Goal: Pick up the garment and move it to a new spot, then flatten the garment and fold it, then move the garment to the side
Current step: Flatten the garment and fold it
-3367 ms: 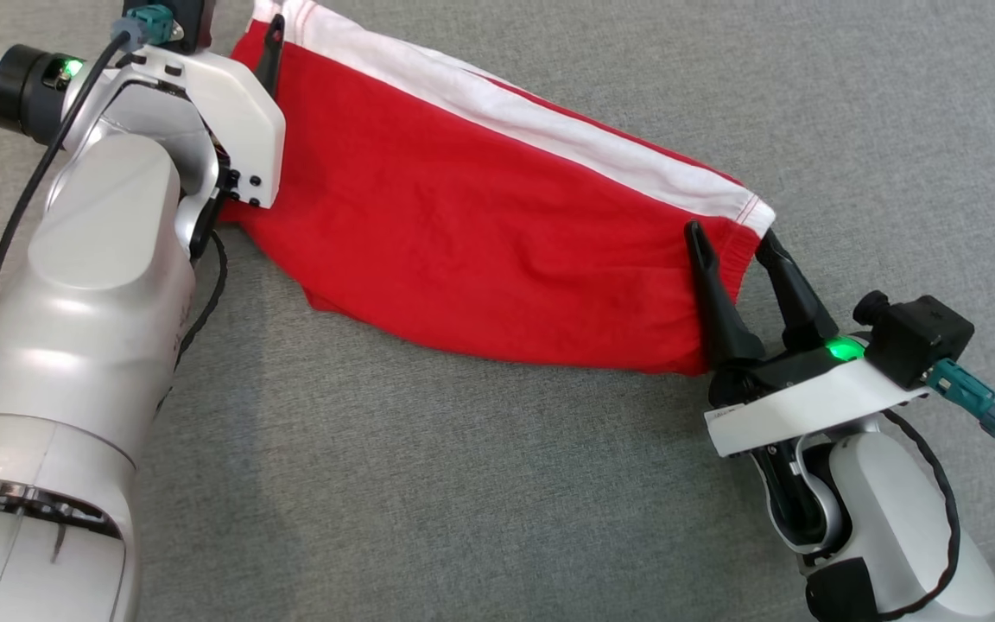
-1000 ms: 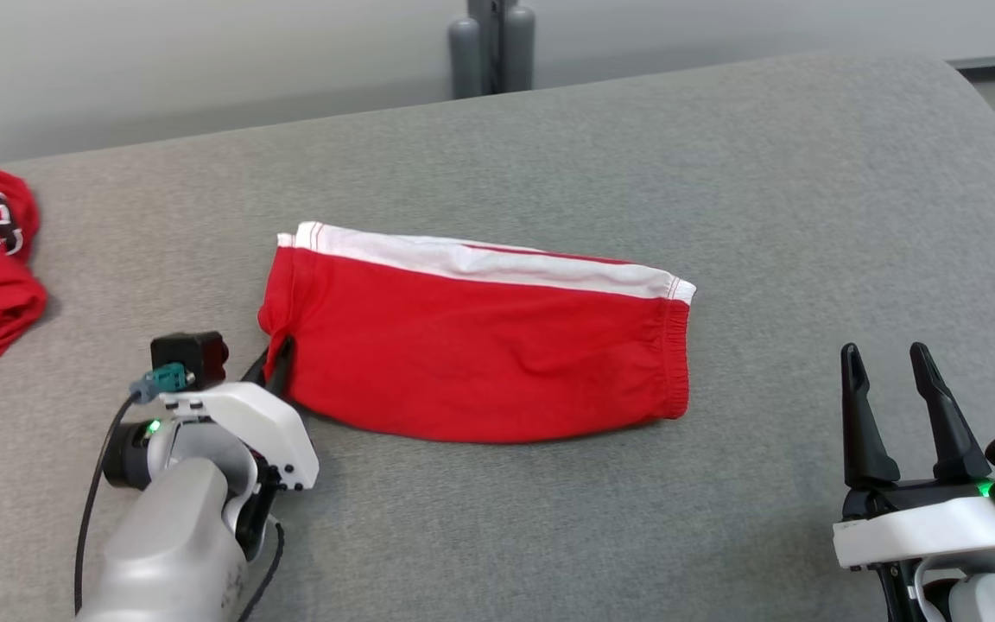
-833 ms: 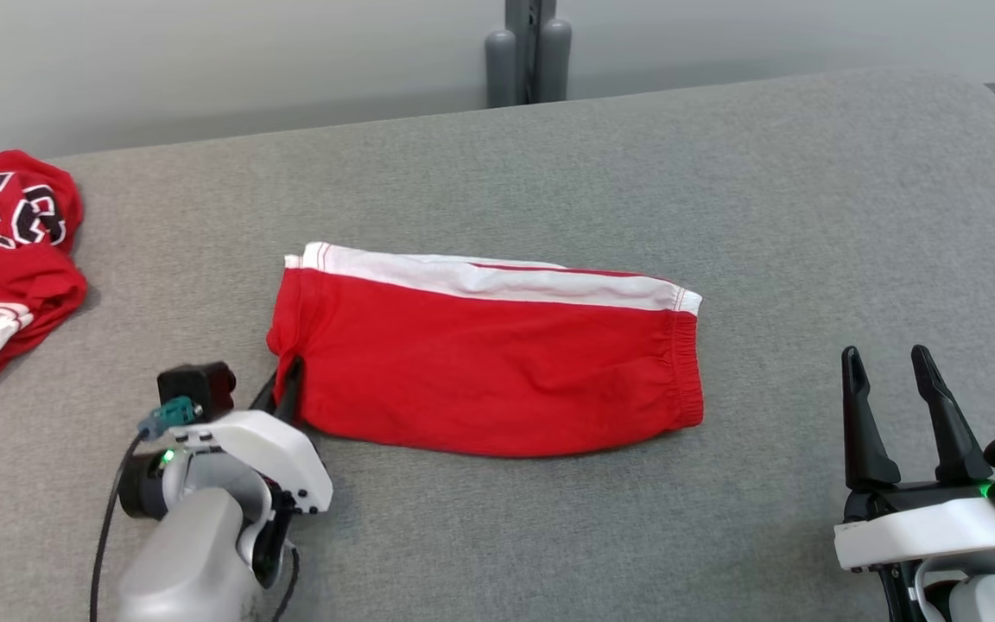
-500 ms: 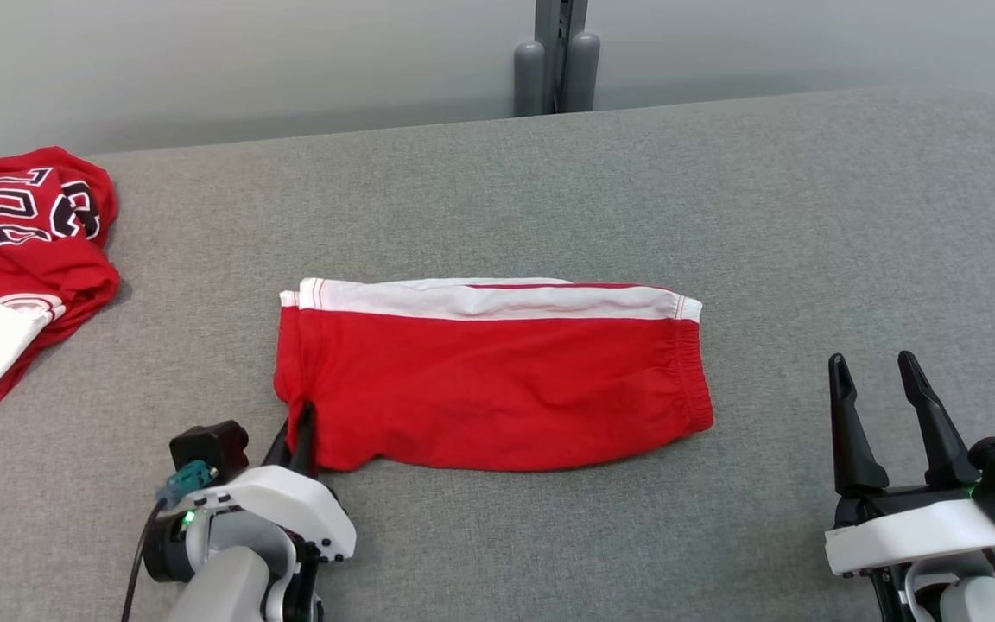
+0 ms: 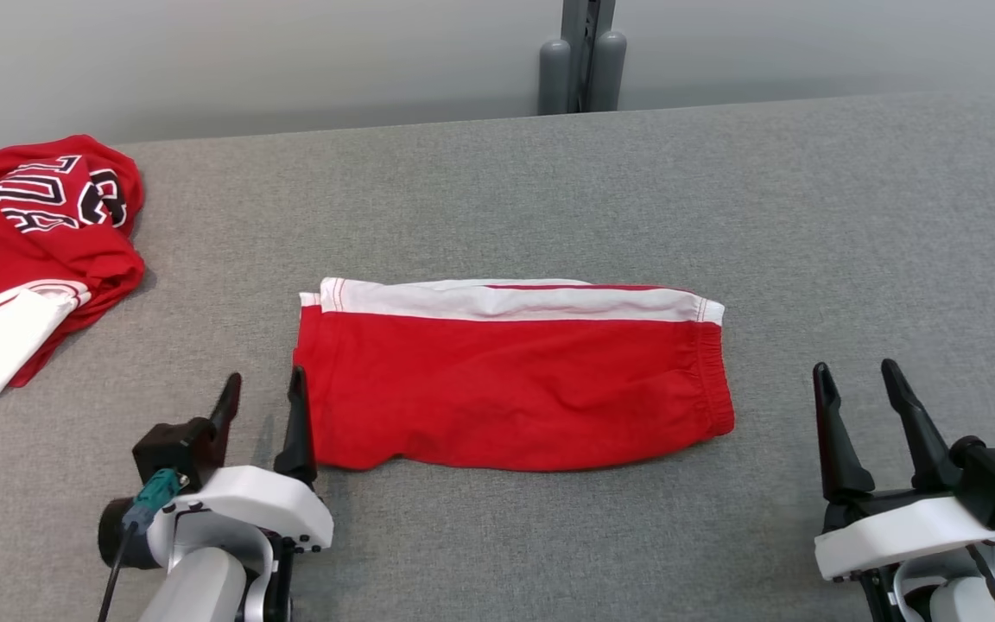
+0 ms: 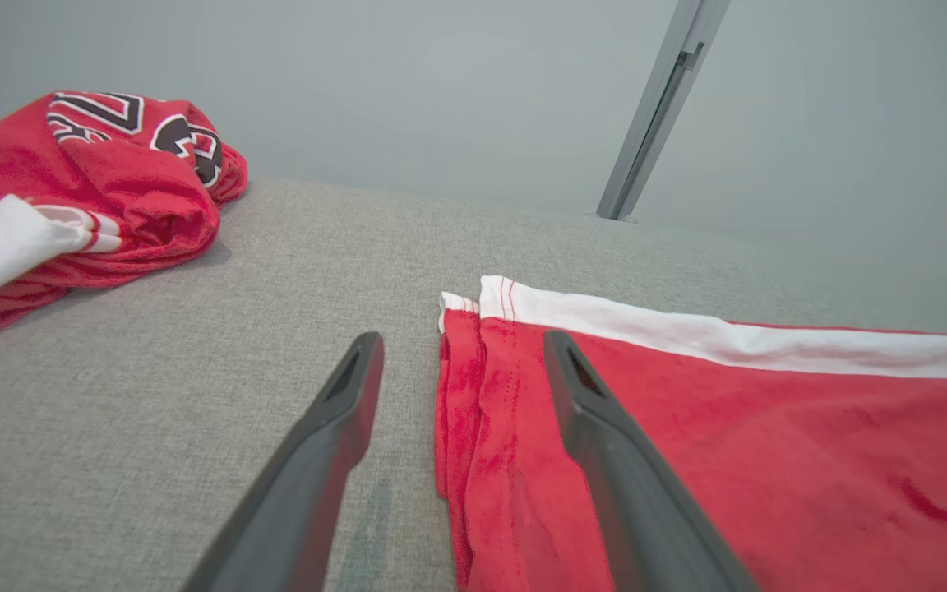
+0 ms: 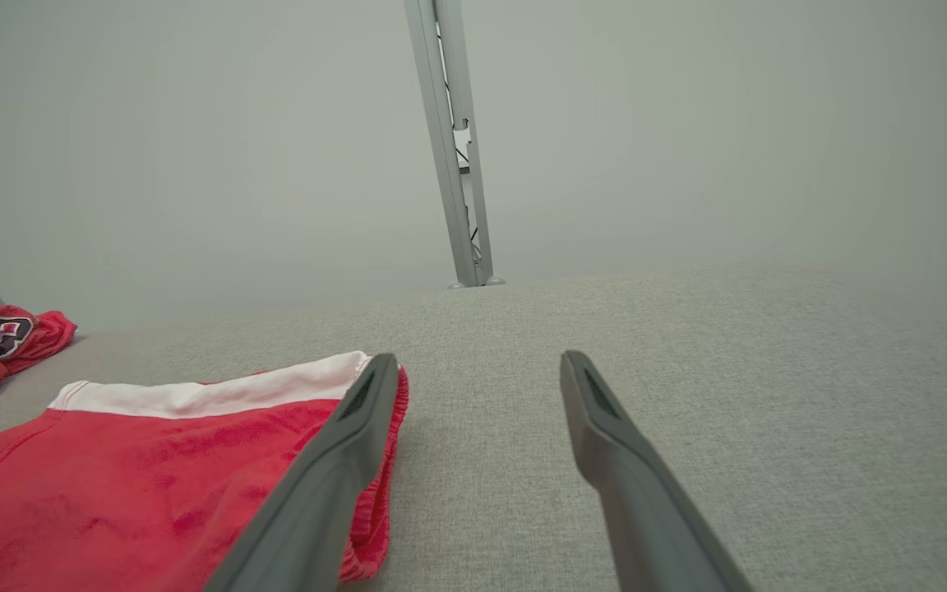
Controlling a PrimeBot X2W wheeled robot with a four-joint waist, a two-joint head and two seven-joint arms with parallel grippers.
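left hand (image 5: 265,375) | dark fingers (image 5: 299,428) | white shell (image 5: 266,508) | teal plug (image 5: 150,494) | black cable (image 5: 115,566)

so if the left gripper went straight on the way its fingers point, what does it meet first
Probably the left hem of the folded red shorts with a white stripe, lying between the left gripper's open fingers. Whether it snags the cloth or skims above is unclear.

place: likely robot test lab | evidence: bare grey wall (image 5: 290,52); metal post (image 5: 585,26); grey cloth-covered worktop (image 5: 808,216)
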